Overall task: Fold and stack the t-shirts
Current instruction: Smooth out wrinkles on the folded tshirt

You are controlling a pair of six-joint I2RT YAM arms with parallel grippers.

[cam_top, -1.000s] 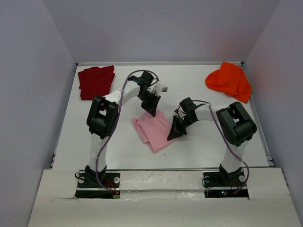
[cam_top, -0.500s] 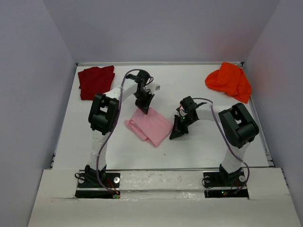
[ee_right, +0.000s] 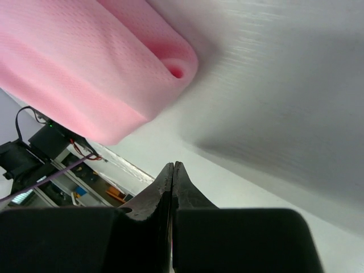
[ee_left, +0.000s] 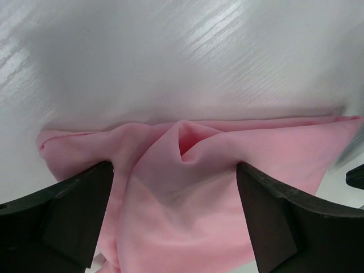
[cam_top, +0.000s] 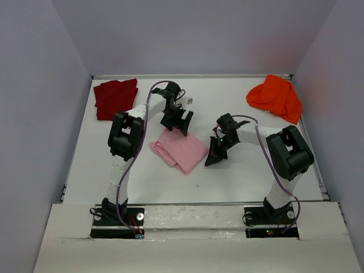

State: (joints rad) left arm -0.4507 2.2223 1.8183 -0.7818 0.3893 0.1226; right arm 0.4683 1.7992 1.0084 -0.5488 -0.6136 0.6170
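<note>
The light pink t-shirt lies folded in the middle of the table. My left gripper hovers open over its far edge; in the left wrist view its fingers straddle a raised crease of the pink cloth without holding it. My right gripper is shut and empty, with its tip on the table just right of the shirt. The right wrist view shows the gripper's jaws pressed together beside the pink folded edge. The dark red t-shirt lies folded at the far left. The orange t-shirt is bunched at the far right.
Grey walls enclose the white table on three sides, and a raised rim runs along the back. Both arm bases sit on the near ledge.
My left gripper dragged the pink shirt's far part leftward, then opened and let the cloth go. The right gripper stayed shut beside the shirt.
</note>
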